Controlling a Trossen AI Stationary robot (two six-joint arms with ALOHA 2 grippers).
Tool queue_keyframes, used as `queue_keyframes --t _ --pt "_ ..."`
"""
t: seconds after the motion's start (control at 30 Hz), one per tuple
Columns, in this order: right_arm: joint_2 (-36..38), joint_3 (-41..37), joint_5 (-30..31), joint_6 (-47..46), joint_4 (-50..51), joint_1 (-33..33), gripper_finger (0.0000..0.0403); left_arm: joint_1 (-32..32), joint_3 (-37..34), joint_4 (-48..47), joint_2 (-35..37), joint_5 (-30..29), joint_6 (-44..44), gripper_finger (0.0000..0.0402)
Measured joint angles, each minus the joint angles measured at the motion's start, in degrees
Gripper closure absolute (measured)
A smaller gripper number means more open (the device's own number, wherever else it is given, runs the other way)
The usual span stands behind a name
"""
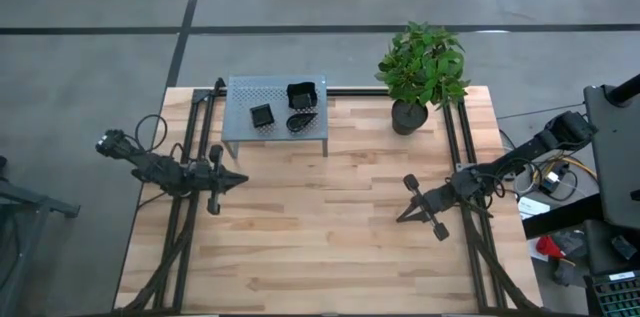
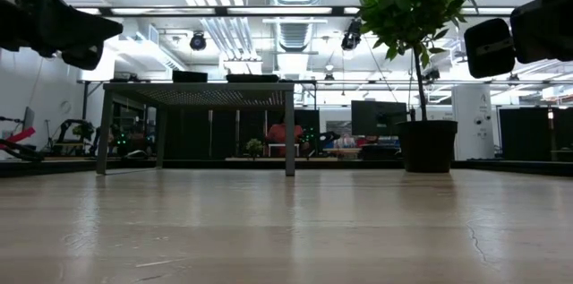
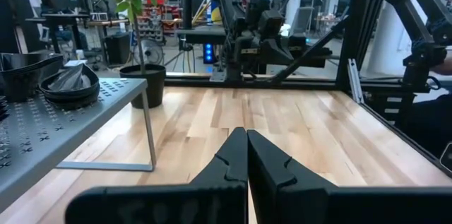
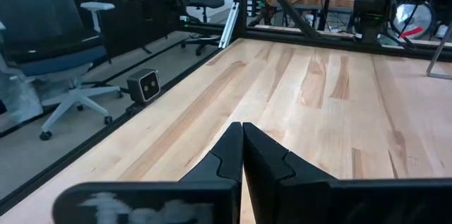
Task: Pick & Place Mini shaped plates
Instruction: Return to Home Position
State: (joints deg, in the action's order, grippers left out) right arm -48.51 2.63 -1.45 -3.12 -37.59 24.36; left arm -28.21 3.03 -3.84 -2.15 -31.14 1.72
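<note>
**A:** What do we label, largest first?
**B:** The wooden surface. Next comes the grey perforated shelf along one edge, then the potted plant just beside it.
**A:** And the arms?
**B:** We see the left claw above the surface in front of the shelf, and the right claw well apart from it. Each has its fingers pressed together, holding nothing.
**A:** And the mini shaped plates?
**B:** We find them on the shelf: a square stack, a leaf-shaped stack and a small square dish.
</note>
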Motion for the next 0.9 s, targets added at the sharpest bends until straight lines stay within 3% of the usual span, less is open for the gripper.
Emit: queue_keyframes --t 0.9 --pt "0.0 0.02 0.07 0.53 0.07 0.0 0.0394 -0.02 0.0 -0.07 -0.02 -0.02 0.02 0.0401"
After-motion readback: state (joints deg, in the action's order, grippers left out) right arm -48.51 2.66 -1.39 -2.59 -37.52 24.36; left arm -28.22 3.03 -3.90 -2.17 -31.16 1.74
